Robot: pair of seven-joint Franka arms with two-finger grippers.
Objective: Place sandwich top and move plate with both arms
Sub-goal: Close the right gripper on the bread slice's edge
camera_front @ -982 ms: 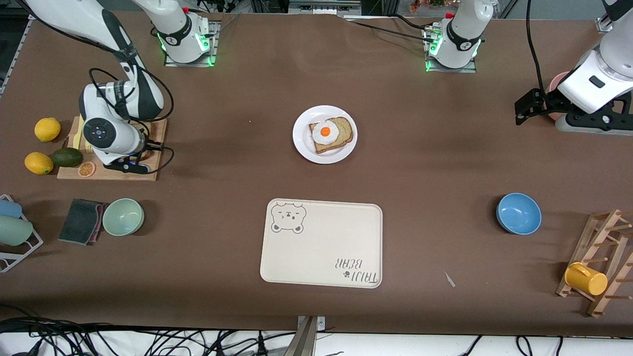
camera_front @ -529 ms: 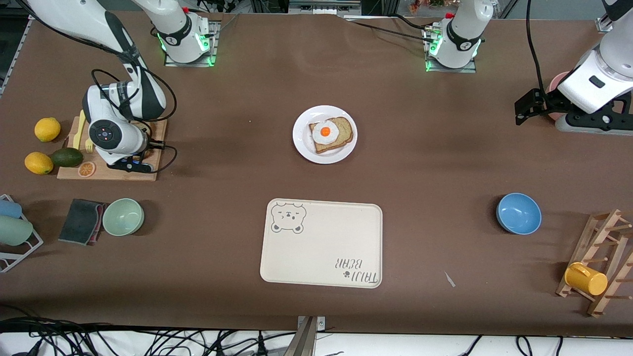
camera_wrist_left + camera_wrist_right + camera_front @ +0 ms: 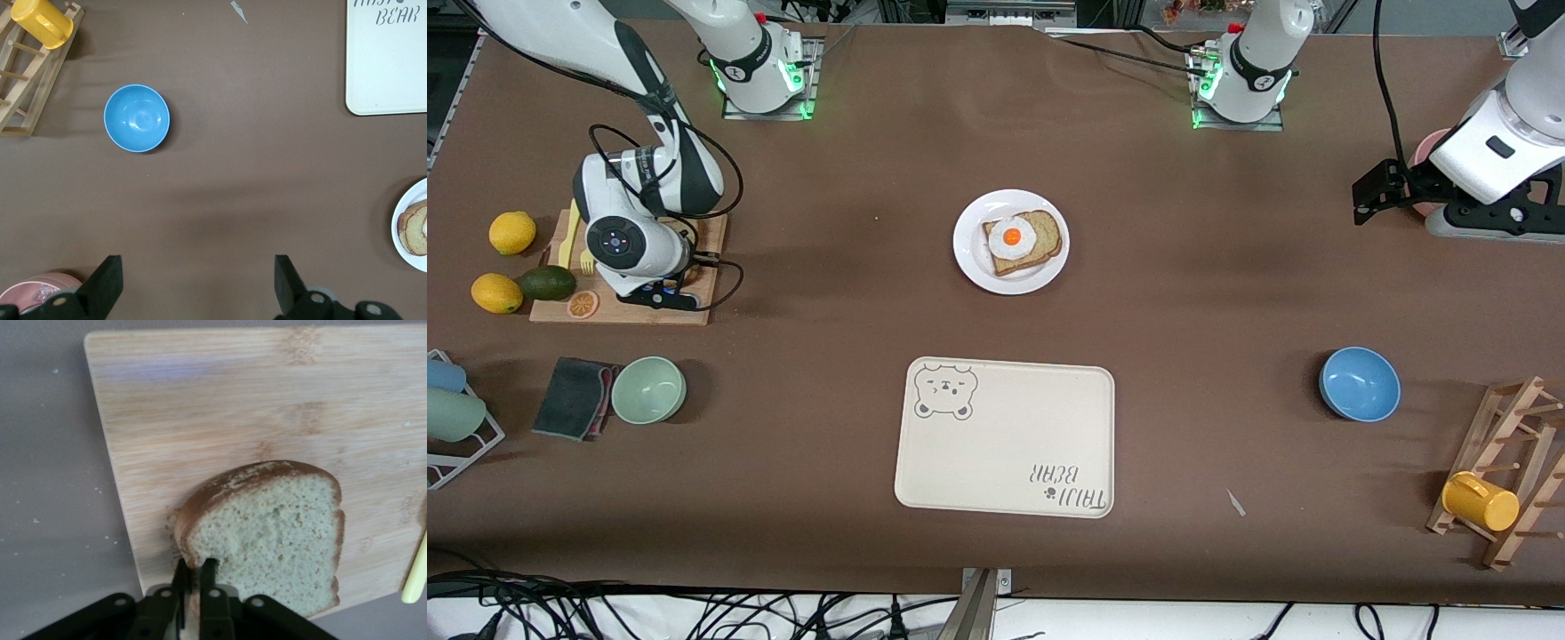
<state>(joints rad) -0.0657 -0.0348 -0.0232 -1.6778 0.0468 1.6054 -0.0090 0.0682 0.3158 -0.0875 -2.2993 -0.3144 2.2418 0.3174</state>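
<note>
Two arms work one table. The right gripper (image 3: 193, 577) is down on a wooden cutting board (image 3: 710, 233) at the right arm's end, its fingers pressed together on the crust edge of the sandwich top (image 3: 267, 533). The slice lies flat on the board, its rounded crust end turned away from the gripper and its long axis roughly in line with the fingers. Only the right wrist view shows this; in the front view the arm hides the slice. One white plate (image 3: 969, 258) sits mid-table holding one egg-topped slice (image 3: 1024, 242). One bear tray (image 3: 1005, 437) lies nearer the camera. Two lemons (image 3: 512, 233), one avocado (image 3: 547, 283), a green bowl (image 3: 648, 389) and a blue bowl (image 3: 1360, 384) are visible. The left gripper (image 3: 197, 283) waits with fingers spread over bare table near a pink dish (image 3: 33, 290), which the left wrist view shows plainly.
</note>
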